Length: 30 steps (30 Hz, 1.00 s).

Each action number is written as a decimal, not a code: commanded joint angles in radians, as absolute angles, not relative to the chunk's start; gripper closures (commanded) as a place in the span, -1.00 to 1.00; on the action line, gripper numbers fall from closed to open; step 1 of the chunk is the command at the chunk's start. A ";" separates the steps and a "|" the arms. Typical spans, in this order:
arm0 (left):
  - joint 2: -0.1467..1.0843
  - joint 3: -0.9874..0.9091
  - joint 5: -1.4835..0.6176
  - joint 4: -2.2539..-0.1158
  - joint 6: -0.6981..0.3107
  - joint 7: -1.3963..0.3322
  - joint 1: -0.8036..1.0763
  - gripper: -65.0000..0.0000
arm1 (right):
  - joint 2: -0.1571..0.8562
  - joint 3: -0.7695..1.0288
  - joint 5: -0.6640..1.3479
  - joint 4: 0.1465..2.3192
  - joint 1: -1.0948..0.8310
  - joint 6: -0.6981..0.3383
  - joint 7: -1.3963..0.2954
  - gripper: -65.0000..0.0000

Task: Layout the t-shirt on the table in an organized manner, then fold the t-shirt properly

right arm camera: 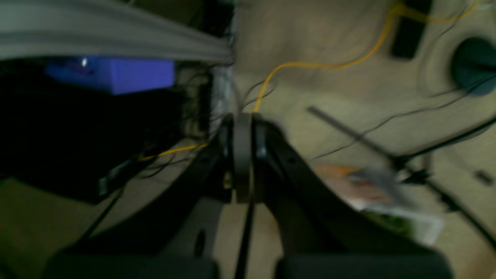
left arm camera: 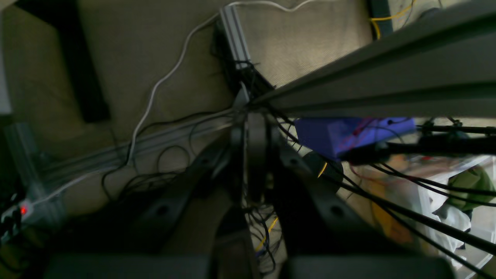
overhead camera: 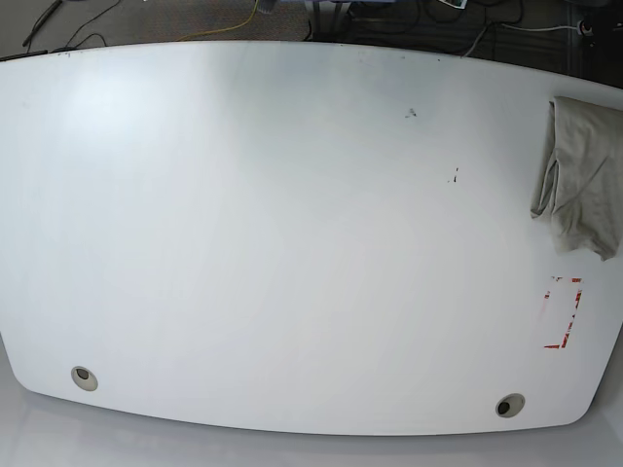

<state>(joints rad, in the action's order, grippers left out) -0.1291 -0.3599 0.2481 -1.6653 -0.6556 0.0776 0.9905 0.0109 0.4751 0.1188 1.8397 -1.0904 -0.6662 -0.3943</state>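
The t-shirt [overhead camera: 584,175] lies loosely folded at the far right edge of the white table [overhead camera: 292,243], partly cut off by the frame. Neither arm shows in the base view. In the left wrist view my left gripper [left arm camera: 248,116] is shut with nothing between its fingers, over carpet and cables rather than the tabletop. The right wrist view is blurred; there my right gripper [right arm camera: 242,118] is also shut and holds nothing, above the floor. No part of the t-shirt appears in either wrist view.
A red tape rectangle [overhead camera: 563,313] marks the table below the t-shirt. Two grommet holes [overhead camera: 85,377] [overhead camera: 509,405] sit near the front edge. Under the wrist cameras are aluminium frame beams [left arm camera: 387,77], tangled cables [left arm camera: 155,155], a purple box [left arm camera: 348,133] and a yellow cable [right arm camera: 329,66].
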 commanded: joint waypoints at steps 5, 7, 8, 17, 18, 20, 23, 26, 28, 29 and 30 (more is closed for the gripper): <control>-0.119 -0.386 0.248 -1.538 -0.659 0.091 0.941 1.00 | 0.021 0.433 0.124 1.687 -1.055 -0.668 -0.387 1.00; -0.111 -0.397 0.248 -1.483 -0.659 0.091 0.911 1.00 | 0.021 0.426 0.124 1.638 -1.029 -0.670 -0.387 1.00; -0.102 -0.400 0.248 -1.461 -0.659 0.091 0.897 1.00 | 0.022 0.426 0.122 1.620 -1.021 -0.670 -0.386 1.00; -0.024 -0.395 0.248 -1.194 -0.657 0.091 0.769 1.00 | 0.019 0.384 0.007 1.420 -0.889 -0.671 -0.378 1.00; -0.016 -0.395 0.248 -1.153 -0.657 0.091 0.753 1.00 | 0.019 0.384 -0.005 1.385 -0.869 -0.671 -0.369 1.00; -0.002 -0.395 0.248 -1.098 -0.657 0.091 0.725 1.00 | 0.019 0.384 -0.015 1.334 -0.840 -0.671 -0.351 1.00; 0.022 -0.395 0.248 -1.004 -0.657 0.093 0.687 1.00 | 0.021 0.384 -0.018 1.231 -0.791 -0.670 -0.326 1.00; 0.041 -0.394 0.248 -0.909 -0.657 0.093 0.630 1.00 | 0.028 0.384 -0.019 1.125 -0.734 -0.670 -0.308 1.00; 0.054 -0.394 0.248 -0.839 -0.657 0.093 0.596 1.00 | 0.045 0.383 -0.018 1.056 -0.704 -0.668 -0.294 1.00; 0.062 -0.394 0.248 -0.802 -0.657 0.094 0.578 1.00 | 0.050 0.383 -0.018 1.024 -0.682 -0.668 -0.286 1.00; 0.065 -0.392 0.248 -0.774 -0.657 0.096 0.565 1.00 | 0.051 0.383 -0.018 0.998 -0.670 -0.668 -0.282 1.00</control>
